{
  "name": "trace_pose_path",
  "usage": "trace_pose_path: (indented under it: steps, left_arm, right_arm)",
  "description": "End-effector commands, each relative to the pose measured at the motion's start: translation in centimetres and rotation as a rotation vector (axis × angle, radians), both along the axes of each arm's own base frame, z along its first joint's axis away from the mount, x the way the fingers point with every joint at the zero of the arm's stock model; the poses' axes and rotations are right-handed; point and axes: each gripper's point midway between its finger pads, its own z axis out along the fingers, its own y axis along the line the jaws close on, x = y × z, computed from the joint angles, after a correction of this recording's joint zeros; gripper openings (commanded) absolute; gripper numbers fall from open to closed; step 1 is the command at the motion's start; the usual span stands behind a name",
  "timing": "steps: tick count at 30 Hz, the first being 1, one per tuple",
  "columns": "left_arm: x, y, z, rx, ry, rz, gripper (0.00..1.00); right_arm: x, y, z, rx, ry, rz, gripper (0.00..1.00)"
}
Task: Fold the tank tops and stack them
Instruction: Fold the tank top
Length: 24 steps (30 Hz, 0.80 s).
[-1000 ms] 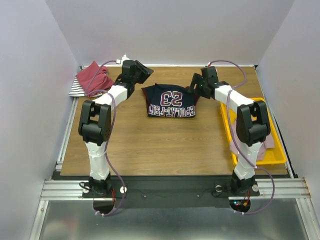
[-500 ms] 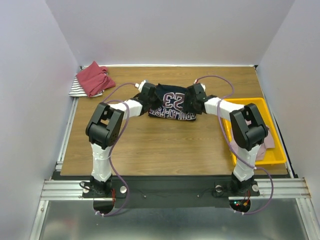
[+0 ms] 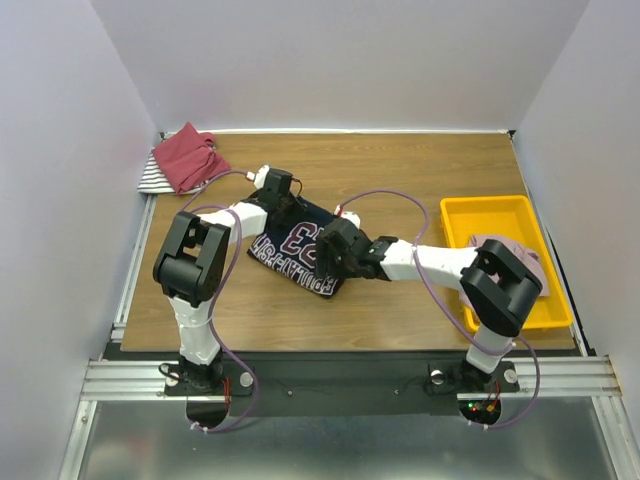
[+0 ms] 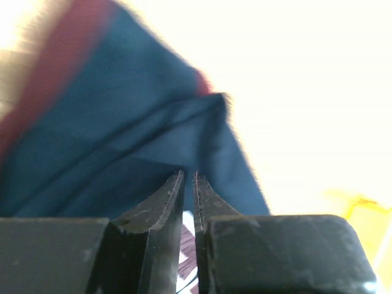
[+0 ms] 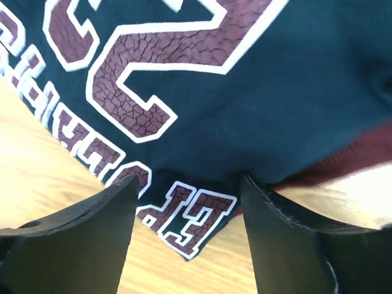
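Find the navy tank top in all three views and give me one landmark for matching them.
Top external: navy tank top lies near the middle, slightly left, askew.
Left wrist: it fills the left and middle, blurred.
Right wrist: it fills the upper part.
Shared landmark: its maroon and white print, large in right wrist, seemingly a sliver at the bottom in left wrist.

We are finding bare wood lying open nearer than the navy tank top (image 3: 300, 250) and beyond it. To its right, the right arm (image 3: 430, 262) is stretching low before the yellow tray (image 3: 490, 215); the left arm (image 3: 215, 240) is crowding its left edge, the red tank top (image 3: 188, 160) filling the corner beyond
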Motion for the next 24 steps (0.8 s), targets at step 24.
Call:
trace_pose_path:
  steps: [24]
  left_arm:
    - [-7.5, 4.0, 6.0, -0.108, -0.055, 0.099, 0.38]
  right_arm:
    - [14.5, -4.4, 2.3, -0.424, -0.373, 0.145, 0.78]
